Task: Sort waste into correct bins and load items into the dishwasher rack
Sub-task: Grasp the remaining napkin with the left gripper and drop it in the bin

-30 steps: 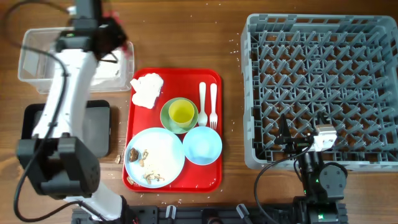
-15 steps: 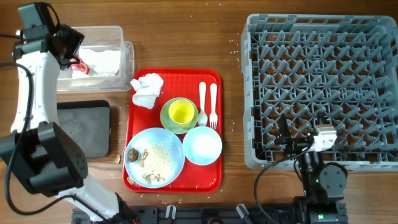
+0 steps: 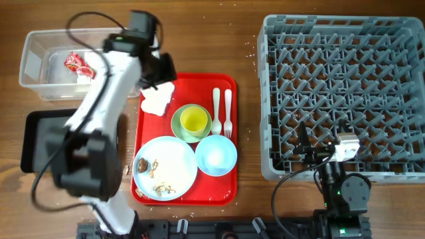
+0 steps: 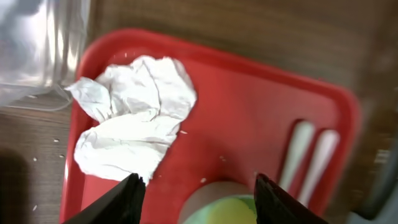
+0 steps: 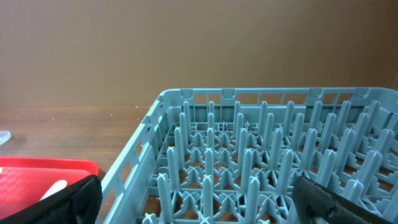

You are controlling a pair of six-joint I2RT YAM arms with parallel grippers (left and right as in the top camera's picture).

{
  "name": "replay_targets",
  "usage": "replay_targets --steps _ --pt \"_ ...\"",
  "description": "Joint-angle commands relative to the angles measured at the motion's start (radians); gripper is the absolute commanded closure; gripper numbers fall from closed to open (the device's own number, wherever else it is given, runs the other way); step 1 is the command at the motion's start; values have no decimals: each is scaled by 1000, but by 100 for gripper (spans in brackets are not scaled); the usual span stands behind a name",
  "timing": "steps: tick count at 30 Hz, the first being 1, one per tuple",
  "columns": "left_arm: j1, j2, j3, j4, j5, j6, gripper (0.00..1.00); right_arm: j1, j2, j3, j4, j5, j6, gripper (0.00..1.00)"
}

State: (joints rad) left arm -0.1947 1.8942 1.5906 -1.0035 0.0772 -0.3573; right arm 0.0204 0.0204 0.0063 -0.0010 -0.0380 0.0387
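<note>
A red tray (image 4: 249,124) lies on a brown wooden table (image 4: 249,31). In the tray's upper left corner sits a crumpled white napkin (image 4: 134,121), and a clear tub (image 4: 37,50) stands just beyond that corner. Two blurred white utensils (image 4: 298,152) lie side by side near the tray's right edge. At its lower middle, a pale green bowl (image 4: 211,193) shows between the spread, empty fingers of the left gripper (image 4: 202,199).

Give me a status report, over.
Left gripper open, empty, near napkin on red tray. Right gripper open, by rack. Wrapper in clear tub. Nothing blocking napkin.
</note>
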Motion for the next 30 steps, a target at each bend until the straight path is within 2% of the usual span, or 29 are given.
replay_targets --steps 1,8,9,10,12,15,18,20,23,25,30 --pt "-14 130 -18 5 -110 -44 43 -5 -6 -1 2 -15 -12 0" --pt "-15 284 -18 43 -124 -43 41 -5 -6 -1 2 -15 -13 0" --pt "-15 296 -18 53 -122 -43 46 -5 -6 -1 3 -15 -12 0" --pt "-15 299 -18 55 -120 -43 57 -5 -6 -1 3 -15 -12 0" --pt "-15 297 -18 57 -121 -43 96 -5 -6 -1 3 -15 -13 0" --pt "-15 253 15 9 -121 -43 96 -5 -6 -1 2 -15 -12 0" --pt "-6 134 103 -17 -121 -51 96 -5 -6 -1 3 -15 -13 0" --pt "16 40 130 43 -137 -52 96 -5 -6 -1 3 -15 -13 0" --pt "85 -48 130 187 -277 -101 96 -5 -6 -1 2 -15 -13 0" --pt "154 -46 130 266 -353 -130 96 -5 -6 -1 3 -15 -12 0" --pt "317 3 130 304 -351 -187 96 -5 -6 -1 3 -15 -12 0"
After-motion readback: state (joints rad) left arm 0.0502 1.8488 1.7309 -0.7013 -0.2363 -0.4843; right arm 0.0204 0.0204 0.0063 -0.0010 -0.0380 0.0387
